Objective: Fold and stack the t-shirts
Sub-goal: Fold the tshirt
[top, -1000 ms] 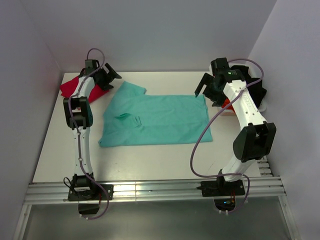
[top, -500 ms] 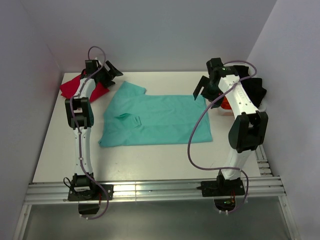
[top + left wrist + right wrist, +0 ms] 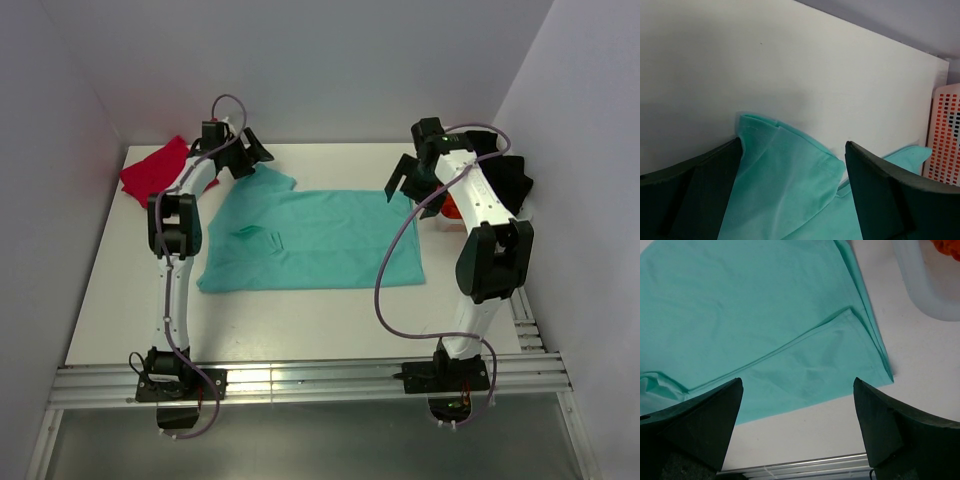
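A teal-green t-shirt [image 3: 310, 240] lies spread flat in the middle of the white table [image 3: 130, 300]. A crimson-red t-shirt [image 3: 155, 168] sits crumpled at the back left corner. My left gripper [image 3: 250, 152] hovers open over the teal shirt's back left sleeve [image 3: 785, 185]. In the left wrist view that sleeve lies between the spread fingers [image 3: 700, 190] of the left gripper [image 3: 794, 145], ungripped. My right gripper [image 3: 410, 182] stands open above the shirt's back right corner. In the right wrist view the right gripper [image 3: 798, 382] sits over the folded hem [image 3: 815, 365].
At the back right stands a translucent bin [image 3: 925, 290] with orange cloth inside [image 3: 945, 135] and dark cloth [image 3: 505, 178] by it. Grey walls close in the table on three sides. A metal rail [image 3: 300, 380] runs along the front edge.
The left gripper has swung right, from above the red shirt to the teal shirt's back left sleeve. The right gripper moved slightly left a second ago and has come down a little since.
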